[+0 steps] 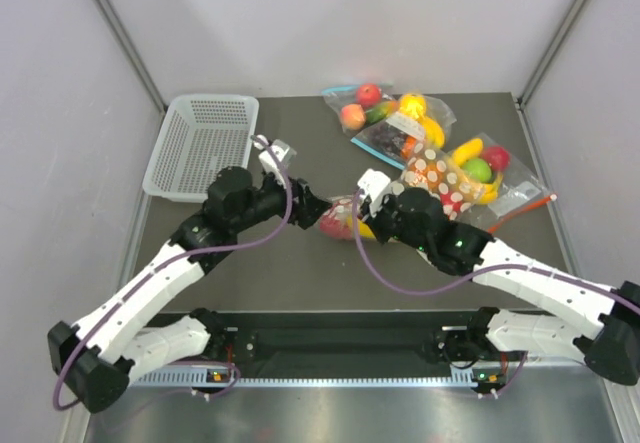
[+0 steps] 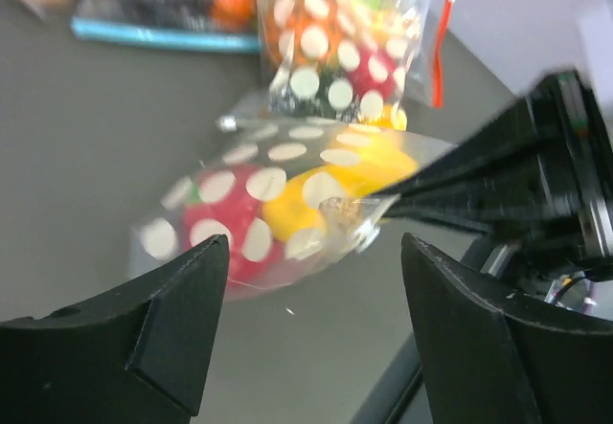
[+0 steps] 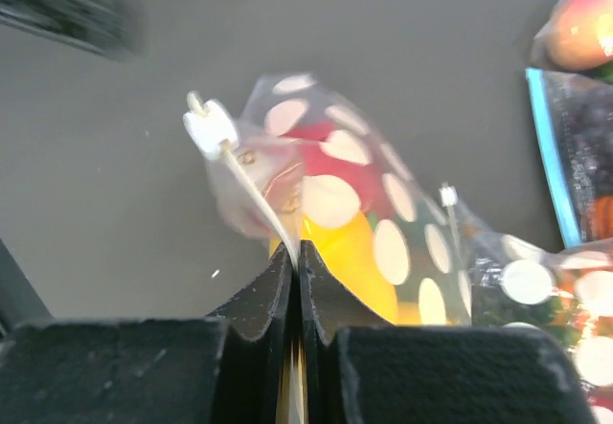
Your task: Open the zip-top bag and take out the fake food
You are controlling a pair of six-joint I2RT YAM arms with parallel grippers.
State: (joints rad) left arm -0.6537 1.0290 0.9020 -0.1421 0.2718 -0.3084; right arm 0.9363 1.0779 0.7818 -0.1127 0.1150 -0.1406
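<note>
The zip-top bag (image 1: 337,225) is found near the middle of the worktop (image 1: 300,268), between the two grippers. One edge of it is pinched by the right gripper (image 3: 298,252), whose jaws are clenched flat on the plastic. A small white slider (image 3: 209,127) is seen at the end of the bag's top edge, just above that grip. The fake food (image 2: 287,209) is still inside the bag: a red piece and a yellow piece are seen through the dotted plastic. The left gripper (image 2: 314,244) is held just beside the bag on its other side, with its jaws released and spread wide and nothing grasped between them. Whether the bag is resting on the worktop or lifted off it cannot be told.

At the far right, a second dotted bag (image 1: 440,178) is laid among clear bags of toy fruit (image 1: 385,113). A white basket (image 1: 200,143) is placed at the far left corner.
</note>
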